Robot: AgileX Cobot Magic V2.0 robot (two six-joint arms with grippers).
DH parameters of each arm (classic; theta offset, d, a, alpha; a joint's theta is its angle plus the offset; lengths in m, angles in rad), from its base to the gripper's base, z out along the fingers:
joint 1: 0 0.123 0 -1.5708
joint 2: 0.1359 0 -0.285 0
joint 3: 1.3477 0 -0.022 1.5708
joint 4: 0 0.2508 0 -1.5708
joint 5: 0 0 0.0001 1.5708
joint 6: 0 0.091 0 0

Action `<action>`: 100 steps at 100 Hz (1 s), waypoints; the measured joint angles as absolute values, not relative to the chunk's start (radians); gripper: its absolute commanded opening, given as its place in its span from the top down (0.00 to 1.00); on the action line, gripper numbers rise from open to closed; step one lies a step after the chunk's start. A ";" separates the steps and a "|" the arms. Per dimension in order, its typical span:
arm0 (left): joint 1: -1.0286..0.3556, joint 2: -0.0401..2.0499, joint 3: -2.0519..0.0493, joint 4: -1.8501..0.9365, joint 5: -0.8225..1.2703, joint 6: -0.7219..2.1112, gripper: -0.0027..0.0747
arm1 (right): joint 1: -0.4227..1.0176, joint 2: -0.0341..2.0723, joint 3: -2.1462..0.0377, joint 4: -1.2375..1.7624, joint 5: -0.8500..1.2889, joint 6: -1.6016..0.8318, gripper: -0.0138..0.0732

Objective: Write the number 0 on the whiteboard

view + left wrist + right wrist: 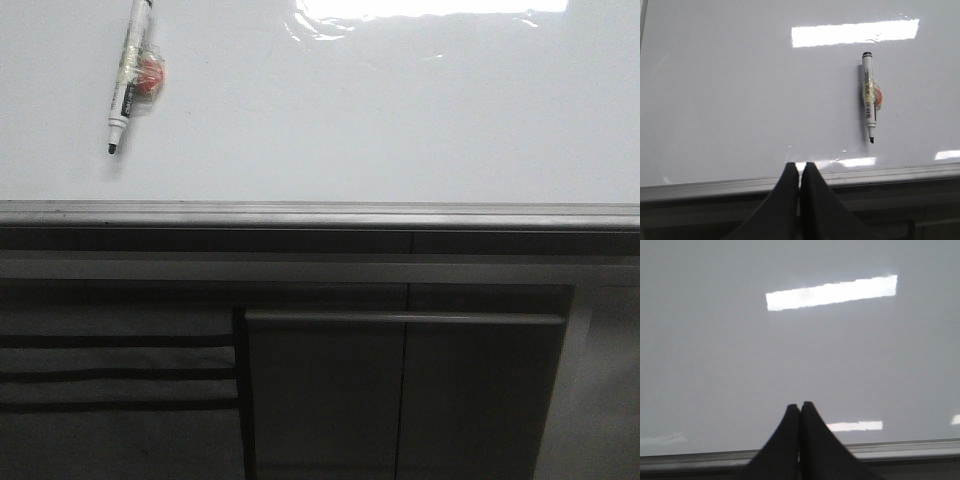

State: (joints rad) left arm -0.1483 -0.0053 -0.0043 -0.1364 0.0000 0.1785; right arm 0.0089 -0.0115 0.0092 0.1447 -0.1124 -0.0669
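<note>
An uncapped marker point(130, 75) lies on the whiteboard point(380, 110), far left, tip toward the rail. Left gripper point(800, 168) and right gripper point(800, 406) hover apart, jaws pressed together, empty.

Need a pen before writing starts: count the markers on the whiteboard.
1. A white-barrelled marker with a black tip lies on the glossy white whiteboard, front view's far left. None elsewhere in view; areas outside the frames are unseen.

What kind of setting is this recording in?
Probably an office or lab workstation: a glossy whiteboard lying flat, an uncapped marker on it, and grey cabinet fronts below its near edge.
</note>
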 measured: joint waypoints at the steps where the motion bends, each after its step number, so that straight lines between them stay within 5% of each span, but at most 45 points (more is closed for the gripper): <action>1: -0.148 -0.005 -0.004 -0.137 0.000 0.179 0.99 | 0.009 -0.011 0.009 0.145 -0.112 -0.067 0.92; 26: -0.148 -0.005 -0.057 -0.220 0.032 0.179 0.99 | 0.009 -0.011 -0.090 0.140 0.154 -0.067 0.92; 70: -0.148 0.271 -0.583 -0.143 0.383 0.179 0.99 | 0.009 0.244 -0.648 0.136 0.642 -0.162 0.92; 100: -0.148 0.402 -0.661 -0.158 0.428 0.179 0.99 | 0.009 0.407 -0.756 0.134 0.725 -0.166 0.92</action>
